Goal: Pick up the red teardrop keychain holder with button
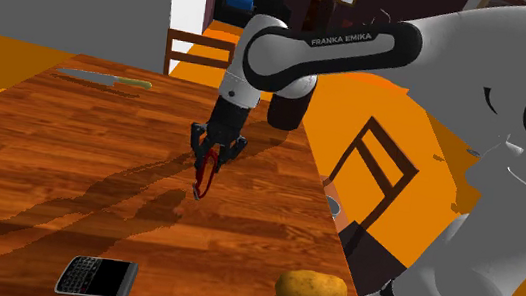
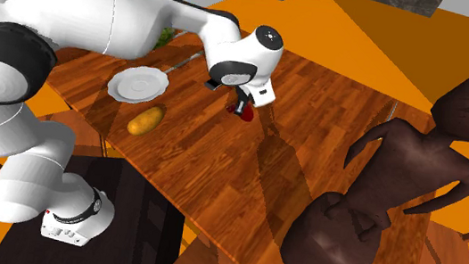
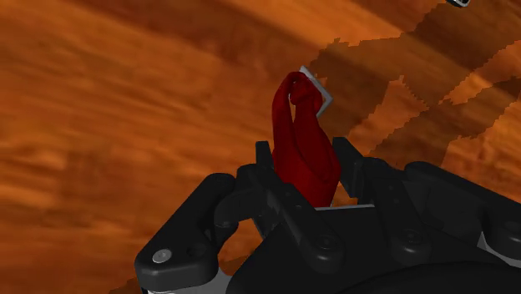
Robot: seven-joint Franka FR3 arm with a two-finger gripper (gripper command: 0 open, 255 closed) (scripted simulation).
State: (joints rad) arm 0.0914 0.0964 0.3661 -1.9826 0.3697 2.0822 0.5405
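Red keychain holder (image 3: 302, 134) pinched between the 2 fingers (image 3: 349, 163) of the black gripper (image 3: 306, 167), we see it hanging from them over the wooden table (image 1: 57, 171), potato (image 1: 311, 290) and black phone (image 1: 97, 276) near the table's near edge, knife (image 1: 105, 79) at the far end.

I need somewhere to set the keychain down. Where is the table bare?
The widest bare stretch of table lies between the knife and the phone, at the shoulder view's left of the gripper clasping the keychain. Crowded: the near end, with phone, potato and plate.
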